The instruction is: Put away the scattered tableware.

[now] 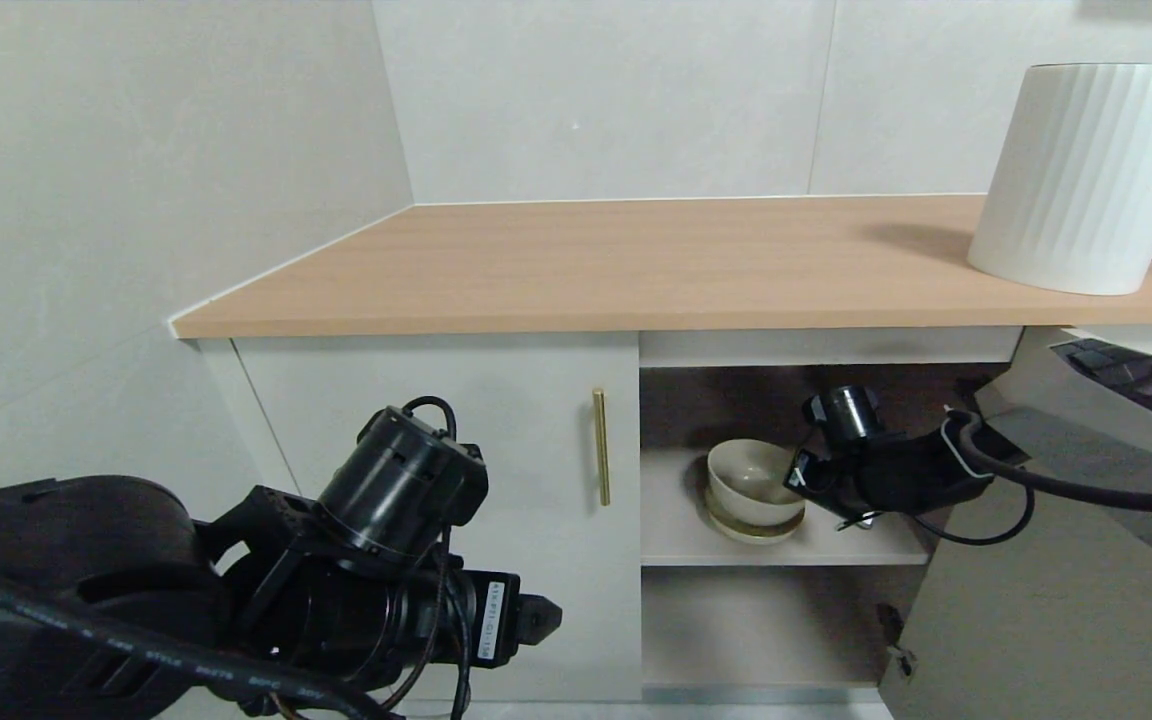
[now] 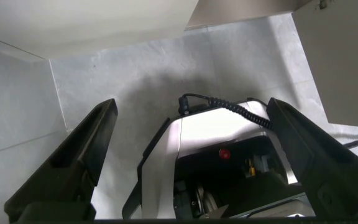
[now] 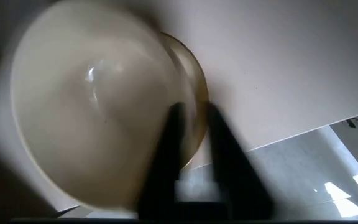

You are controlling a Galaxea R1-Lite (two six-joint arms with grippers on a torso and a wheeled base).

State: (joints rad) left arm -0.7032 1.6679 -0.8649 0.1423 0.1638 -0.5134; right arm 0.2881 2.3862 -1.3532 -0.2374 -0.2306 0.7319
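While the bowl is pinched at its rim by the right tool, tilted on a plate on the cabinet shelf, placement is judged nearly done, so release and a clean withdrawal are called for next; the left tool is spread, holding nothing.

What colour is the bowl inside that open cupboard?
Cream, a pale off-white. The bowl shows best in the head view.
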